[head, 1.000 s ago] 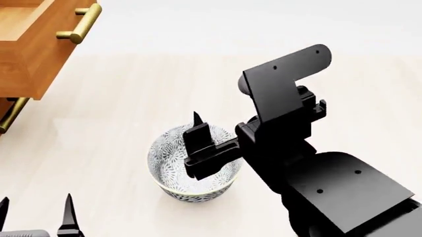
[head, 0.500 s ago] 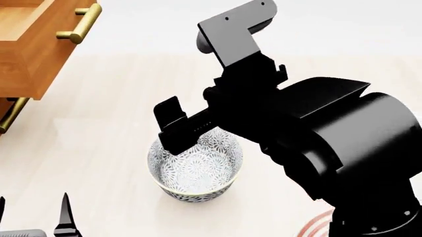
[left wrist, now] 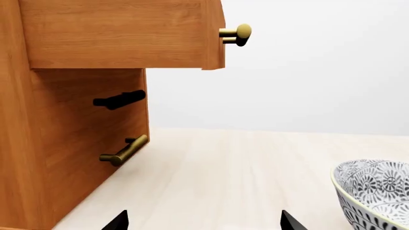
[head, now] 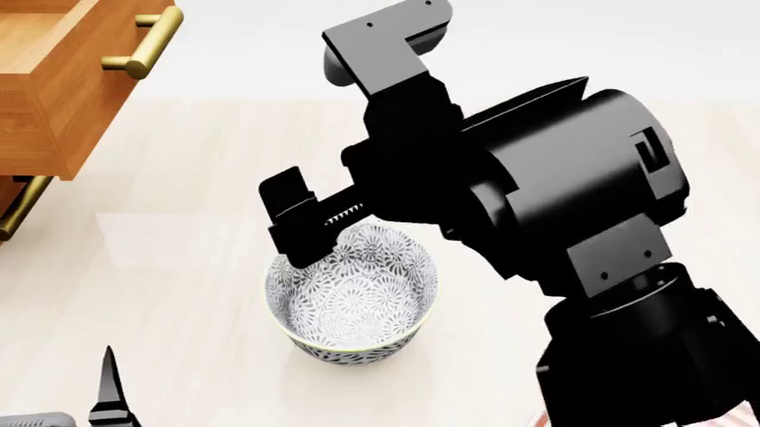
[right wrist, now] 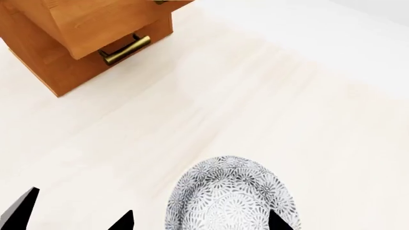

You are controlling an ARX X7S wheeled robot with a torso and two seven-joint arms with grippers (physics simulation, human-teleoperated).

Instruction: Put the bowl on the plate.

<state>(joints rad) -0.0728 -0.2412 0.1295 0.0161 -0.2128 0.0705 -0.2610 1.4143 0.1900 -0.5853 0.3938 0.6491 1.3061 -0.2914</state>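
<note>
Worktop (head: 214, 178): pale, light-wood surface with faint grain, broad and flat, running back to a plain whitish background.

Items resting directly on it:
- Bowl (head: 351, 302): small, deep, round, grey-blue floral pattern inside and out, pale rim; upright, near the front middle of the head view.
- Wooden drawer cabinet (left wrist: 70, 143): at the left far corner, brass bar handles, upper drawer (head: 71, 71) pulled out over the surface.

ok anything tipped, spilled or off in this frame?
Nothing spilled or damaged. The floral grey-blue patterned bowl sits upright and empty on the pale table. Only oddity: the wooden cabinet's top drawer hangs open.
</note>
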